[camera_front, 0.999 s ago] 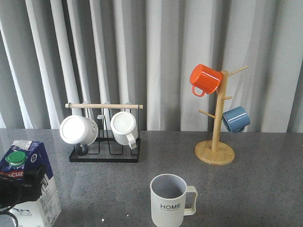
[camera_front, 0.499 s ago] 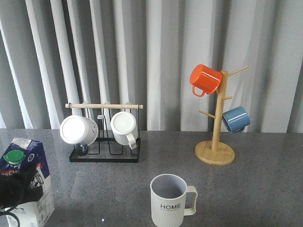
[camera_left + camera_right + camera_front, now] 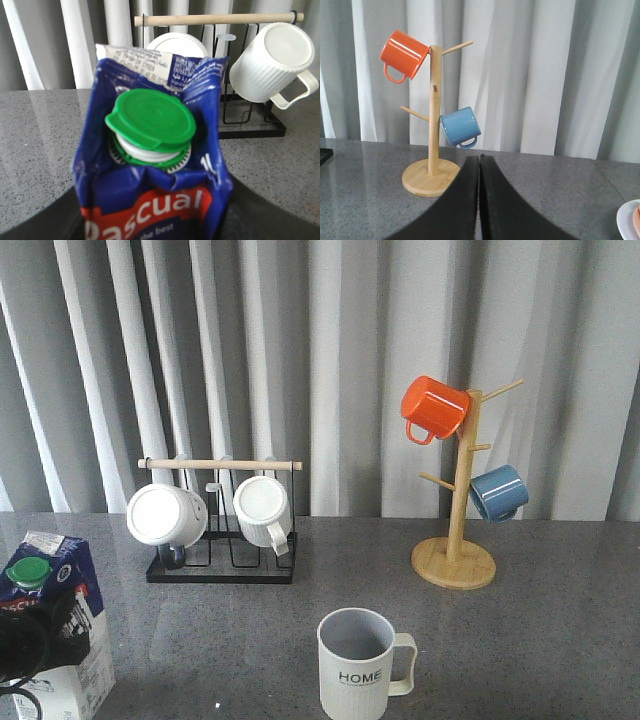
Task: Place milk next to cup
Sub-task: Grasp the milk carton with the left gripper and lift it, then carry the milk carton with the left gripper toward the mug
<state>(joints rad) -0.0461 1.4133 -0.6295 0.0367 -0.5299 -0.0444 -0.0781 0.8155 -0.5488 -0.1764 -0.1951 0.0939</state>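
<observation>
At the front-left corner of the table (image 3: 560,640), the milk (image 3: 55,625) is standing upright with its green cap (image 3: 31,571) facing forward, partly cut off by the frame edge. The left gripper (image 3: 40,632) is wrapping dark around the carton's middle, its fingers pressing on either side, so it is gripping the milk; in the left wrist view the carton (image 3: 155,165) is filling the space between the black fingers, with the cap (image 3: 150,120) just under the folded top. The cup (image 3: 360,665), marked "HOME", is sitting near the front centre of the table, handle pointing right, well apart from the milk. Behind the milk, a black rack (image 3: 222,565) with a wooden bar is holding two white mugs (image 3: 263,510) on their sides. To the right and farther back, a wooden tree (image 3: 455,540) is carrying an orange mug (image 3: 433,407) up high and a blue mug (image 3: 497,492) lower down. The right gripper (image 3: 479,200) is showing only in its own wrist view, fingers pressed together with nothing between them, pointing toward the tree (image 3: 434,150). A grey curtain (image 3: 330,340) is hanging behind everything.
</observation>
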